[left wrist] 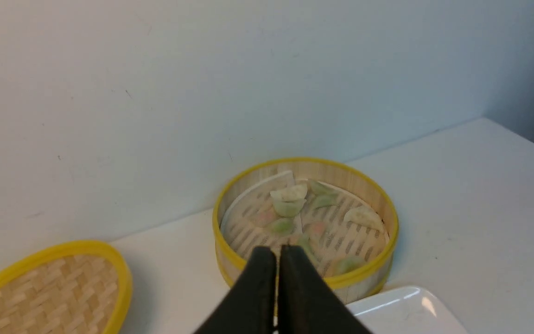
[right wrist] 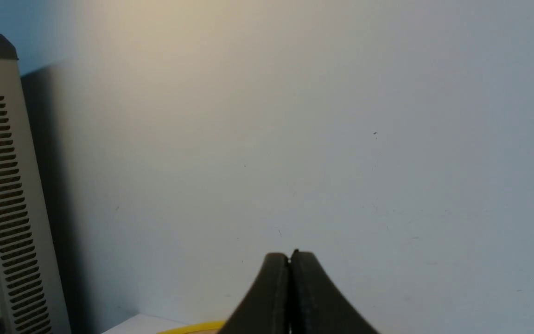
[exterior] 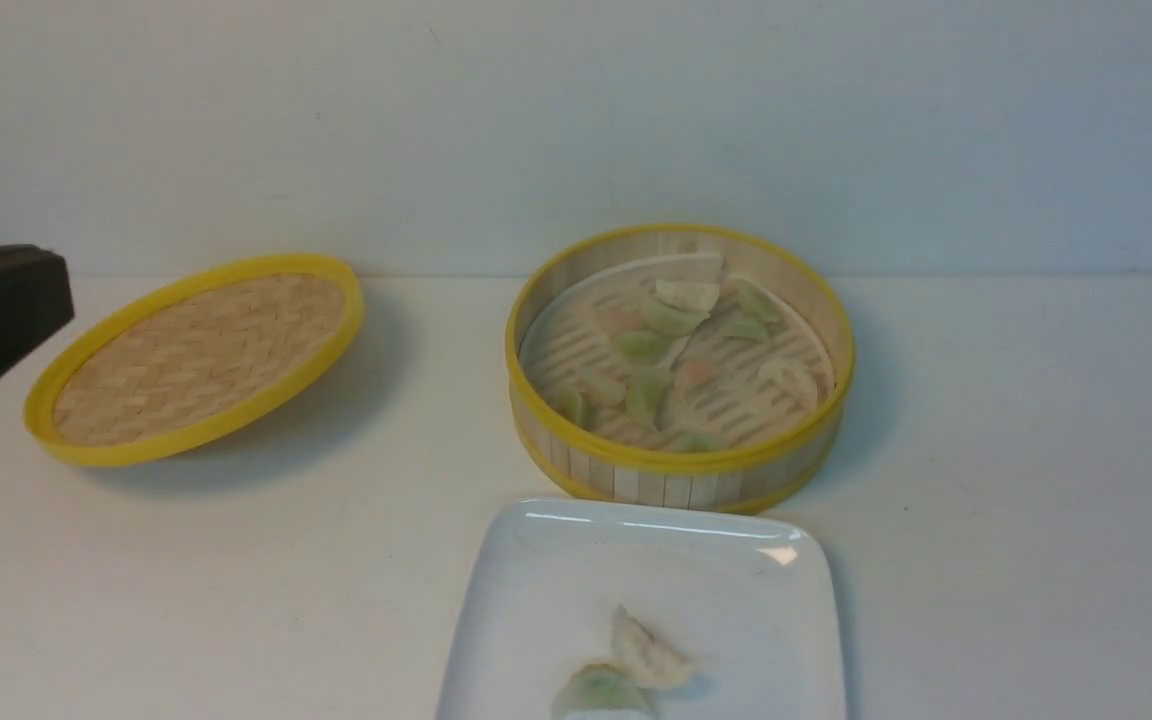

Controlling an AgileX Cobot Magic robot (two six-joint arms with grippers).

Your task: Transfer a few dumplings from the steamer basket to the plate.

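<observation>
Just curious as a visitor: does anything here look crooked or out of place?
The woven lid left of the steamer basket seems tilted, its right edge raised above a shadow. Nothing looks spilled.

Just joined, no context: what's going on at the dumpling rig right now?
Nothing is being handled at this moment. The left gripper and the right gripper are both shut and empty, clear of the food. A cream dumpling and a green dumpling lie on the plate; the other dumplings sit in the open steamer basket behind it. The lid lies off to the basket's left.
</observation>
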